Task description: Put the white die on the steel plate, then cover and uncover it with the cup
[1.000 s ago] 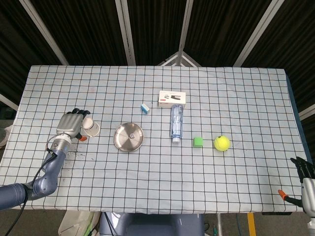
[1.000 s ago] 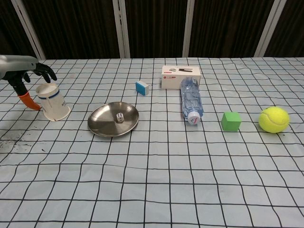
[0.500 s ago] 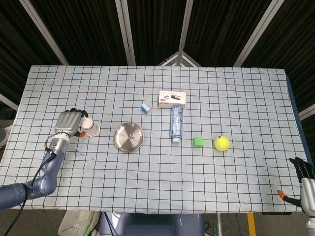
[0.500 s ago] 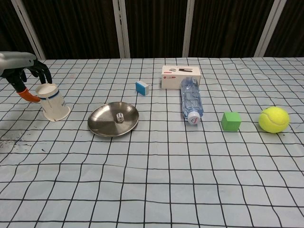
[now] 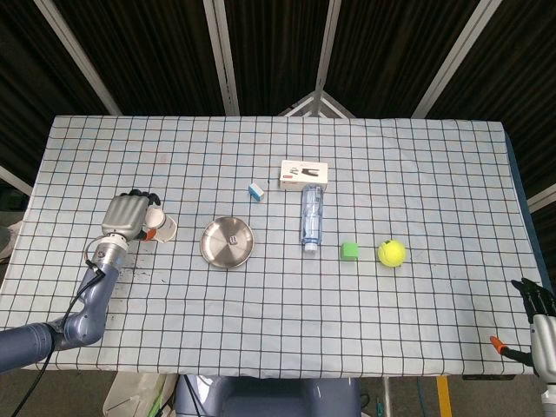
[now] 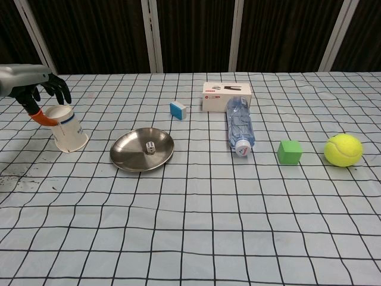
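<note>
The white die (image 6: 150, 147) lies on the round steel plate (image 6: 128, 156), left of the table's centre; the plate (image 5: 228, 242) also shows in the head view. The paper cup (image 6: 66, 128) stands aslant on the cloth left of the plate, wider end down; the head view shows the cup (image 5: 162, 228) too. My left hand (image 6: 37, 89) hovers at the cup's upper end, dark fingers arched over it and the orange thumb tip by its left rim, nothing gripped. The left hand (image 5: 129, 216) lies just left of the cup. My right hand (image 5: 536, 320) hangs off the table's front right corner, holding nothing.
A blue-and-white block (image 6: 177, 109), a white box (image 6: 227, 96) and a water bottle (image 6: 240, 127) lying on its side sit behind and right of the plate. A green cube (image 6: 289, 151) and a tennis ball (image 6: 343, 149) lie further right.
My left hand has shifted slightly, its orange thumb tip rising from the cup's lower left side to its upper rim. The cup, die and right hand have stayed put.
</note>
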Controlling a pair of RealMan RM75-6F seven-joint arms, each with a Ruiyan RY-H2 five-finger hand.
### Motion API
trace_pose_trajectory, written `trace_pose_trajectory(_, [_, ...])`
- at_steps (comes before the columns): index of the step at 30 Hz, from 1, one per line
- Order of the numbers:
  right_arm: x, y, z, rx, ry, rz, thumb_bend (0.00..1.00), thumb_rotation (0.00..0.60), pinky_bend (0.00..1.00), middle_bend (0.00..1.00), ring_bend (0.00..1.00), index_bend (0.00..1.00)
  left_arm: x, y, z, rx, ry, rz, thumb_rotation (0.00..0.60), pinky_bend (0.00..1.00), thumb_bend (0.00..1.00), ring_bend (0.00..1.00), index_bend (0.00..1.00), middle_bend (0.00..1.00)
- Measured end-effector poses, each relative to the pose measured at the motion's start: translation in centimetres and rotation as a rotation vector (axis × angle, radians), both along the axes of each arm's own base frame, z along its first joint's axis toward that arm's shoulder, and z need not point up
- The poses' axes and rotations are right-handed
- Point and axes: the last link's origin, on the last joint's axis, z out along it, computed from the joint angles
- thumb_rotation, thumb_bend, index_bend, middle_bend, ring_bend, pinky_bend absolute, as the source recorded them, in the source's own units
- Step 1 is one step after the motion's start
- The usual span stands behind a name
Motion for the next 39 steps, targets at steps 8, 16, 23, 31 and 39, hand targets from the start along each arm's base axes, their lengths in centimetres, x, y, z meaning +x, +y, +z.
trace_pose_trajectory(8, [0.0,0.03,0.1,-0.002,-0.002,-0.003,0.04,0.6,0.02,0.12,0.12,0.16,0.21,-0.21,-0.43,-0.015,-0.04,-0.032,0.6,0.29,0.4,0.19,0.29,0.27])
trace_pose_trajectory(16, [-0.05,0.03,0.14,-0.001,-0.003,-0.005,0.04,0.6,0.02,0.12,0.12,0.16,0.06,-0.26,-0.63,-0.03,-0.035,-0.023,0.6,0.29,0.41,0.21,0.31,0.29])
trace_pose_trajectory(23, [-0.09,0.02,0.17,-0.003,-0.004,-0.007,0.04,0.6,0.02,0.12,0.12,0.16,0.14,-0.22,-0.74,-0.029,-0.026,-0.024,0.6,0.29,0.42,0.24,0.34,0.33])
trace_pose_trajectory(31, [-0.12,0.02,0.14,-0.002,-0.003,-0.008,0.04,0.6,0.02,0.12,0.12,0.16,-0.2,-0.26,-1.0,-0.037,-0.015,-0.008,0.6,0.3,0.42,0.27,0.34,0.35])
trace_pose_trajectory(39, [-0.12,0.01,0.13,-0.001,-0.001,-0.01,0.04,0.6,0.02,0.12,0.12,0.16,0.03,-0.26,-0.86,-0.033,-0.019,-0.014,0.6,0.31,0.42,0.28,0.35,0.37])
